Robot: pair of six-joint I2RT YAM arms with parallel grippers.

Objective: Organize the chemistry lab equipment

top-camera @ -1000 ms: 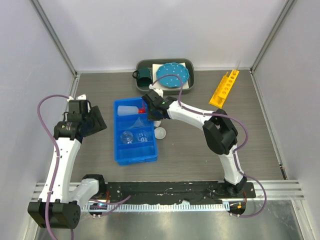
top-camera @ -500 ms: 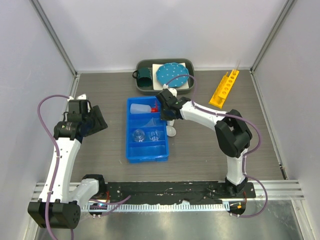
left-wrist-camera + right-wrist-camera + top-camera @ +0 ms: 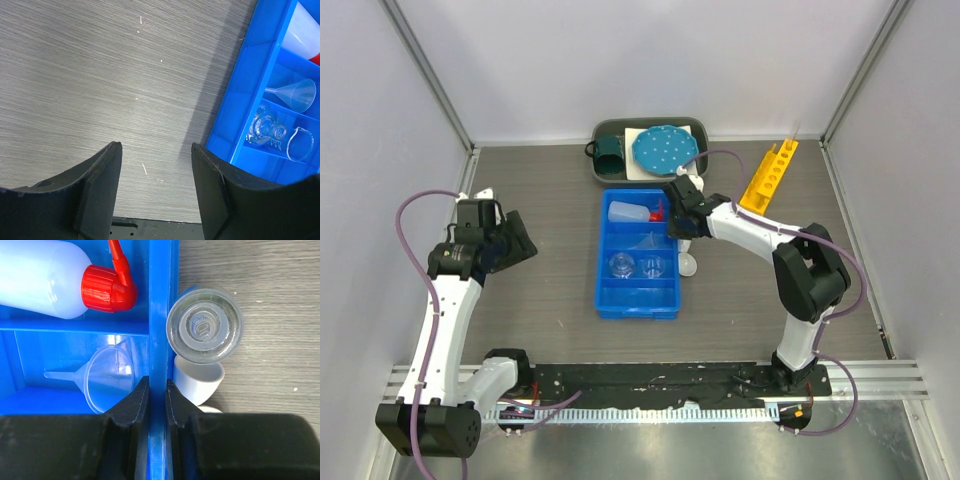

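Note:
My right gripper (image 3: pixel 678 226) (image 3: pixel 157 382) is shut on the right wall of a blue divided bin (image 3: pixel 601 268) (image 3: pixel 159 290). In the bin lie the white squeeze bottle with red nozzle (image 3: pixel 626 211) (image 3: pixel 40 277), a clear funnel (image 3: pixel 107 377), a small clear flask (image 3: pixel 620 264) (image 3: pixel 265 130) and a beaker (image 3: pixel 655 266) (image 3: pixel 300 143). Just outside that wall sit a clear round dish (image 3: pixel 205 325) and a white dish (image 3: pixel 197 377) (image 3: pixel 687 264). The yellow test-tube rack (image 3: pixel 768 176) lies at the back right. My left gripper (image 3: pixel 505 243) (image 3: pixel 156 145) is open and empty over bare table, left of the bin.
A grey tray (image 3: pixel 650 181) at the back holds a teal mug (image 3: pixel 610 152) and a blue white-dotted plate (image 3: pixel 665 148). White walls with metal posts enclose the table. The black base rail (image 3: pixel 650 378) runs along the near edge.
My right gripper has dragged the blue bin to the right, away from my left arm. The dishes beside its wall moved right with it. The left arm has not moved.

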